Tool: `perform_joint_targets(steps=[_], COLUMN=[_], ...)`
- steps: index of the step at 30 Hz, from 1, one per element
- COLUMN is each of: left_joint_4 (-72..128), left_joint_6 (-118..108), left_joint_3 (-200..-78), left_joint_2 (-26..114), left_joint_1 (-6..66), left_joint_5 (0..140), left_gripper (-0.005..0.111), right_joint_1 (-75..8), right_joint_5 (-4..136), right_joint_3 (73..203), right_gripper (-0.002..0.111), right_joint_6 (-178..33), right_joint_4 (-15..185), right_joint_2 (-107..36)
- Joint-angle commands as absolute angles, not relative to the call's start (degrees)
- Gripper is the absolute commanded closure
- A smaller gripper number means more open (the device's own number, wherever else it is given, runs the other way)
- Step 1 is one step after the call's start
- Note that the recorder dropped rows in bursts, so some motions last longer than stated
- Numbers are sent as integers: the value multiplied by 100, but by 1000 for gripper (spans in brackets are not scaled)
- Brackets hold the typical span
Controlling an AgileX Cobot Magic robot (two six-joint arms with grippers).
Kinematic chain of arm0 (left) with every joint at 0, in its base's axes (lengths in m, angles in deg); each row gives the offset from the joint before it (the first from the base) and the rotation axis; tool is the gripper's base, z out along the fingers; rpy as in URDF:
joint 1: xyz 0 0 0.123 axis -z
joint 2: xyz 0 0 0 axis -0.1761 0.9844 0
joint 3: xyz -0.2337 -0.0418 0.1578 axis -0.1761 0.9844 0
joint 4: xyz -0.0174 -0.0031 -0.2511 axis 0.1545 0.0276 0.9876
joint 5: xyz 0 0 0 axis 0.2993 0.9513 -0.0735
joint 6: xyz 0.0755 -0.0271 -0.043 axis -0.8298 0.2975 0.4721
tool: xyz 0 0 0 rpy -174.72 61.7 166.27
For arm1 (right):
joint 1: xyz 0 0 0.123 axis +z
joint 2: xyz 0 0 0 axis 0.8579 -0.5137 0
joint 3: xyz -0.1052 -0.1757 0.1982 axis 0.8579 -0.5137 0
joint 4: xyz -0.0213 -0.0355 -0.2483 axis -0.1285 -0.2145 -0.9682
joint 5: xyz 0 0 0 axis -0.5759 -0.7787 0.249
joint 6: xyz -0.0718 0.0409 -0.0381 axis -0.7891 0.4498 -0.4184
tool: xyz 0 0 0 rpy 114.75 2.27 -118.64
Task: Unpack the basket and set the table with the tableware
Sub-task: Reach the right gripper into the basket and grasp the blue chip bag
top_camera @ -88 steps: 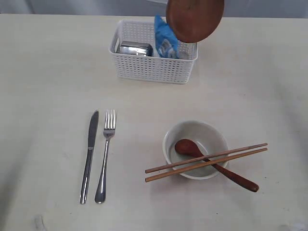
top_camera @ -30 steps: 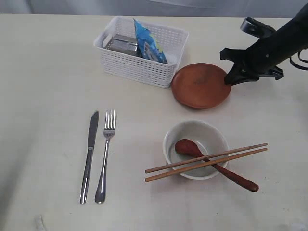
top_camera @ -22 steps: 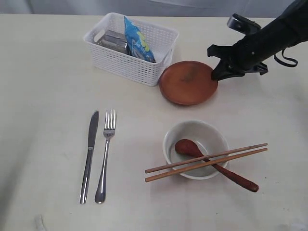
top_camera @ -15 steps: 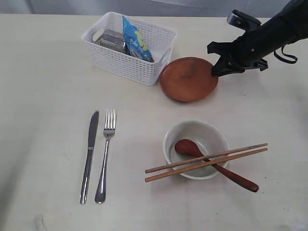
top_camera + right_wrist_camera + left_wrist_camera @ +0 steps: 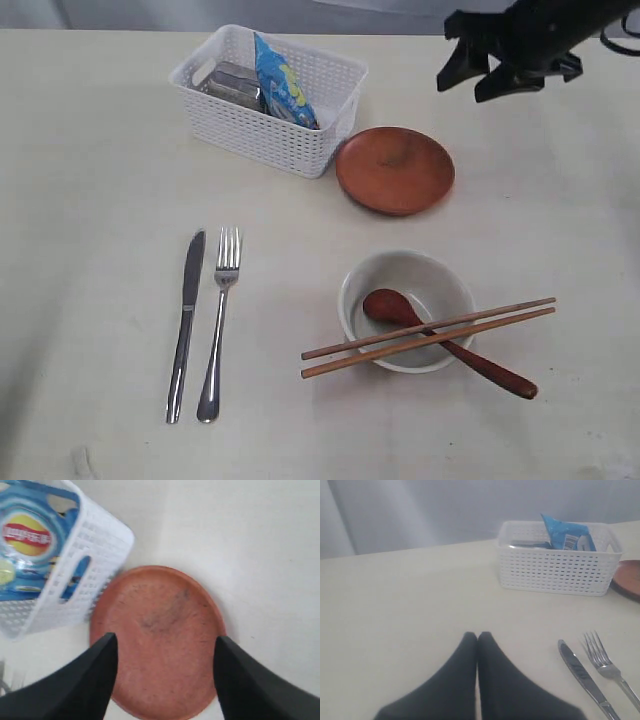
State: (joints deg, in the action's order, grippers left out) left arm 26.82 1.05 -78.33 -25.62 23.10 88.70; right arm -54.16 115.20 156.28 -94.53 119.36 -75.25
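The small brown plate (image 5: 395, 169) lies flat on the table (image 5: 100, 150), touching the white basket's (image 5: 268, 130) near right corner. My right gripper (image 5: 470, 82) hovers open above and behind the plate (image 5: 160, 640), with nothing between its fingers (image 5: 97, 665). Inside the basket lie the steel cup (image 5: 235, 85) and the blue chips packet (image 5: 282, 82). The off-white bowl (image 5: 407, 310) holds the wooden spoon (image 5: 440, 340), with the chopsticks (image 5: 430, 335) laid across its rim. Knife (image 5: 185, 320) and fork (image 5: 219, 320) lie side by side at the left. My left gripper (image 5: 478, 636) is shut and empty, high over the table near the knife (image 5: 582, 675).
The basket (image 5: 559, 569) stands at the table's far side, ahead of the left gripper. Bare tabletop (image 5: 560, 200) stretches to the right of the plate and between the cutlery and the bowl.
The right gripper pushed the plate and basket leftward, let go of the plate, then rose and drew back open. The plate now lies flat.
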Motion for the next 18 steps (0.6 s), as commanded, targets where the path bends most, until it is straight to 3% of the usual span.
perform_joint_targets(steps=[1,3,8,18], left_joint_4=[2670,2670,2670,2730], left_joint_6=[130,130,130,130], left_joint_3=[-7821,-7821,-7821,-7821], left_joint_2=[-2582,-2582,-2582,-2582], left_joint_1=[2341,2341,2341,2341], left_joint_5=[8806,8806,8806,8806], left_gripper=[106,106,106,106], right_joint_1=[-4650,-4099,-3043,-2553], right_joint_5=[11511,11347,11324,12146], right_joint_3=[15884,16269,17482,19059], right_gripper=[52,42,42,42], right_joint_6=[-9380,-9061,-7050,-6062], right_joint_4=[12048,11964,9816,8650], right_joint_2=[-7128,-7205,-8002,-9397])
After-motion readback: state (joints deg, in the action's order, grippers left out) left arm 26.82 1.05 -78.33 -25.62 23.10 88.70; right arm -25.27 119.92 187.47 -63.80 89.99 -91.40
